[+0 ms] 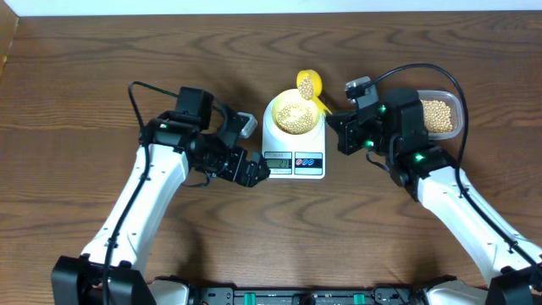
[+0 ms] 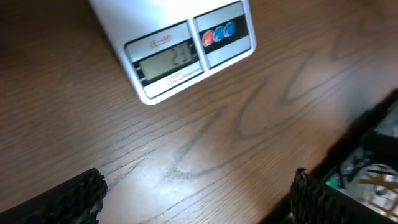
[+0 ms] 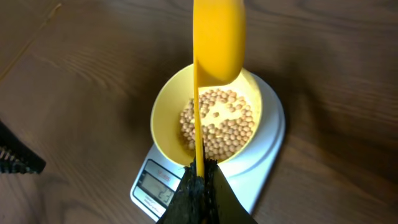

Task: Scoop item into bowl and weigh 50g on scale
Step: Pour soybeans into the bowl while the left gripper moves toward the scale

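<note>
Black right fingers (image 3: 219,198) clench the handle of a yellow scoop (image 3: 217,43), its cup over the far rim of the pale yellow bowl (image 3: 163,127) of beige beans (image 3: 224,124), which sits on the white scale (image 3: 270,140). Left fingers (image 2: 74,196) stand spread wide, grasping nothing, above the wooden desk (image 2: 249,124) in front of the scale's grey display (image 2: 165,62).
</note>
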`<move>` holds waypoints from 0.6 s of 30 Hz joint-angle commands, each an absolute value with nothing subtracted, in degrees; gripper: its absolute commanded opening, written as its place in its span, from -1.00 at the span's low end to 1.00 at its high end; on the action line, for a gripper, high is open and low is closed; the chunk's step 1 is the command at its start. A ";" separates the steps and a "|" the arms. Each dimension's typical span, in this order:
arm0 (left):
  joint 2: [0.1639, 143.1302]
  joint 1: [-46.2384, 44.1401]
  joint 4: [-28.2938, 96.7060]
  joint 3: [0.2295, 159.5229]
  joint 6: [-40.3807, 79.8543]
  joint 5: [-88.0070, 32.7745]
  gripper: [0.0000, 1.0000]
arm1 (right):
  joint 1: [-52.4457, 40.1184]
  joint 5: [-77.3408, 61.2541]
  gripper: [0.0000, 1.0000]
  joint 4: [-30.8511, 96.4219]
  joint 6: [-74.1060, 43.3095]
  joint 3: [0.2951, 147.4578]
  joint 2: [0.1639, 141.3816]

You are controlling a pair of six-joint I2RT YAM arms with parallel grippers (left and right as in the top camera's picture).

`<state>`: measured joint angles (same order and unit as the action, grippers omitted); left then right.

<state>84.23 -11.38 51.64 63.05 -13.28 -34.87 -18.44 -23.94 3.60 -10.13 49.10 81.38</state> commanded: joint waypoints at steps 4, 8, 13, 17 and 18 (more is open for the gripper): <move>84.23 -12.32 52.45 63.99 -7.81 -23.59 0.93 | -17.72 -26.33 -0.98 3.40 -9.37 49.28 80.79; 84.23 -12.32 53.10 63.35 -8.12 -26.61 0.94 | -17.72 -26.26 -0.98 3.40 -9.34 49.28 80.79; 84.23 -12.36 53.32 61.52 -10.52 -32.38 0.93 | -17.69 -26.26 -0.98 3.40 -9.34 49.28 80.79; 84.23 -12.36 53.23 61.45 -12.19 -31.83 0.94 | -17.69 -26.26 -0.98 3.38 -9.34 49.28 80.79; 84.23 -12.36 53.12 61.45 -12.16 -30.98 0.93 | -17.69 -26.26 -0.98 3.38 -9.34 49.28 80.79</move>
<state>84.23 -12.27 52.95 62.02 -10.22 -30.76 -18.06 -25.71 3.60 -10.13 49.10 81.38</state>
